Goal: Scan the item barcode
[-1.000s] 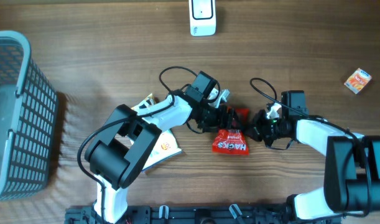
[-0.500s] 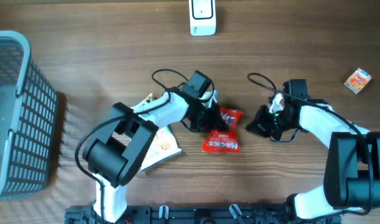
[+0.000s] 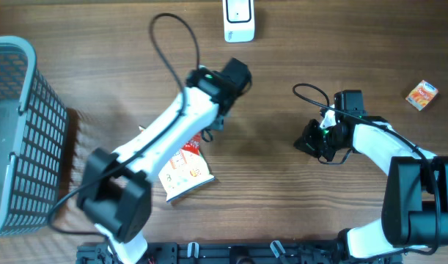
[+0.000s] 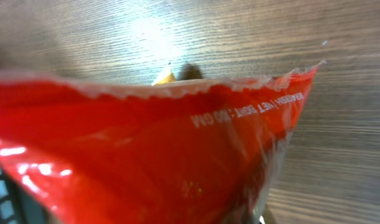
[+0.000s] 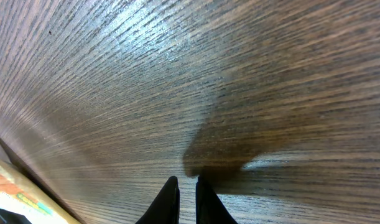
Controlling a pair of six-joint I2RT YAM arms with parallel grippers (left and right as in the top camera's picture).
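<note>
Left claw [image 3: 213, 121] pinches the red film packet [image 4: 146, 143]; I judge it light, floppy, slippery, best held at its crimped edge.

the worktop [image 3: 341, 44] was mid-brown wood with fine darker grain running across the frame. at the left edge, the basket [image 3: 44, 147] was grey, its wall a grid of square mesh. at top centre the scanner [image 3: 238, 20] was white. at upper right a small box [image 3: 421, 95] was orange with red and white print. the flat packet [image 3: 185, 172], lower centre, was white with orange and red print. the left arm [image 3: 165, 132] and right arm [image 3: 377, 150] were white with black joints. the pouch [image 4: 146, 155] was glossy red with small white lettering. the right claw [image 5: 185, 186] was black.
</note>
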